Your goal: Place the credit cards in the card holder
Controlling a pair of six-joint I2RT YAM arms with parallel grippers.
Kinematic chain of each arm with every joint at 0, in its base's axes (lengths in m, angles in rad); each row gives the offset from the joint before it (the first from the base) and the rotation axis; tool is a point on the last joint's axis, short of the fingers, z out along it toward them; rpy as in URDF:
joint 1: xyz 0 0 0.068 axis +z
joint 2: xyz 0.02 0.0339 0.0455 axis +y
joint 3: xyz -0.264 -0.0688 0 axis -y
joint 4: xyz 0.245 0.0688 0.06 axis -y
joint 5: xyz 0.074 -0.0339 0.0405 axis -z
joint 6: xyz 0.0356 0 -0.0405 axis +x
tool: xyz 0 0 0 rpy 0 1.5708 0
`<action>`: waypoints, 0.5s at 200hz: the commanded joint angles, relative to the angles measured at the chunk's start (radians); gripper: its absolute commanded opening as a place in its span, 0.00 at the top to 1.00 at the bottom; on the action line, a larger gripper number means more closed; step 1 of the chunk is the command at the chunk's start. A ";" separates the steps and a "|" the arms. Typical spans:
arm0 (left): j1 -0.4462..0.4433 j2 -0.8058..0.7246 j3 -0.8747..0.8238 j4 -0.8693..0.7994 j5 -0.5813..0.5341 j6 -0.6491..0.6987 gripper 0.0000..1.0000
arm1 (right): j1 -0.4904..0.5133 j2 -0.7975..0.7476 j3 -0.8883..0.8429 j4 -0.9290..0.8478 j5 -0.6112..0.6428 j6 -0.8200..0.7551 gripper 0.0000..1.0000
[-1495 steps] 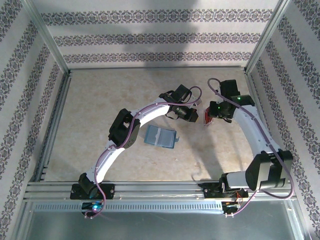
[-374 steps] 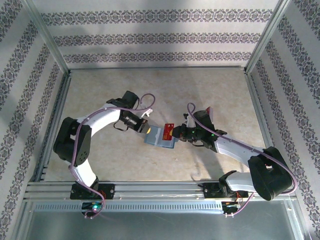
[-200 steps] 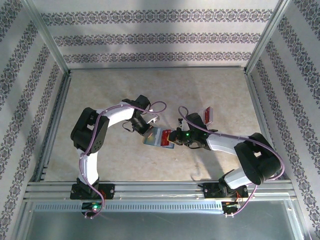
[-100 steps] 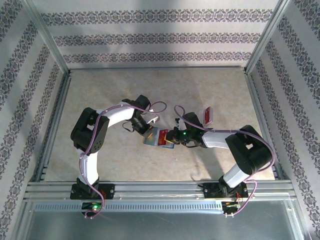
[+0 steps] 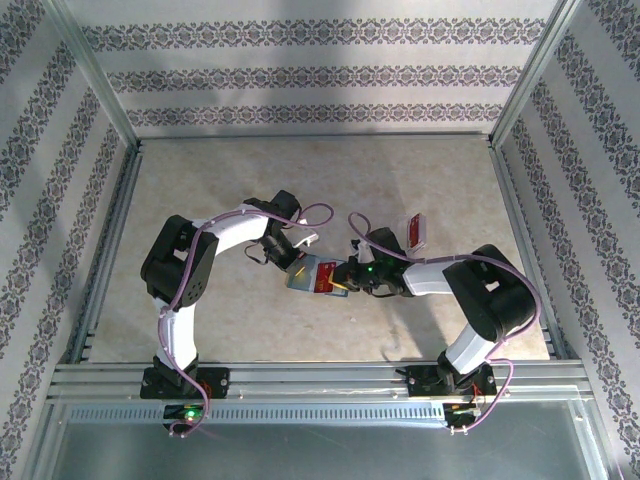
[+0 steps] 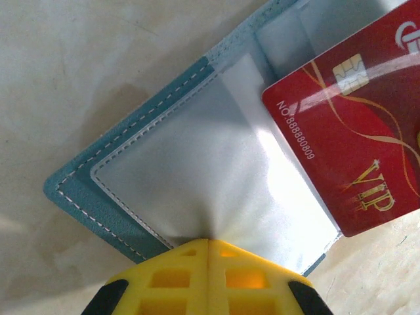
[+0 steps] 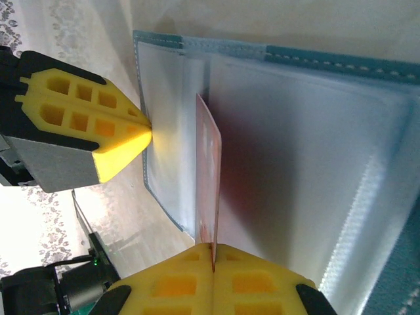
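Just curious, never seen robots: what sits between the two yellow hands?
In the right wrist view, the holder and its clear pocket span it: the left hand pinches its edge, the right hand grips a red card standing on edge there.

The red card reads "VIP" and a number starting "NO:8888".

"Where was the card holder?"

"Mid-table, lying open. It was teal outside, with cloudy clear pockets facing up."

"And the cards?"

"One red VIP card stood tilted on edge over it, its leading end down by the fold. Whether it was inside a pocket, I couldn't tell. Another red card lay well apart to the right."
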 commanded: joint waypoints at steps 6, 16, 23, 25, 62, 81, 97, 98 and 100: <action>-0.006 0.021 -0.032 -0.031 -0.063 0.029 1.00 | -0.016 0.036 -0.016 0.007 -0.011 -0.020 1.00; -0.006 0.022 -0.025 -0.036 -0.063 0.029 1.00 | -0.013 0.046 -0.015 0.012 -0.013 -0.020 1.00; -0.006 0.021 -0.024 -0.039 -0.063 0.029 1.00 | -0.011 0.055 -0.017 0.017 -0.007 -0.020 1.00; -0.006 0.021 -0.024 -0.038 -0.063 0.029 1.00 | -0.010 0.057 -0.017 0.017 -0.007 -0.021 1.00; -0.006 0.028 -0.019 -0.042 -0.059 0.032 1.00 | -0.006 0.106 0.002 0.020 -0.003 -0.037 1.00; -0.006 0.026 -0.016 -0.041 -0.067 0.033 1.00 | -0.006 0.109 0.001 0.032 0.003 -0.040 1.00; -0.007 0.030 -0.024 -0.035 -0.058 0.033 1.00 | -0.006 0.120 0.014 0.031 -0.003 -0.053 1.00; -0.006 0.030 -0.024 -0.036 -0.057 0.034 1.00 | -0.007 0.121 0.015 0.030 -0.003 -0.054 1.00; -0.006 0.031 -0.024 -0.037 -0.058 0.035 1.00 | -0.007 0.123 0.016 0.028 -0.005 -0.054 1.00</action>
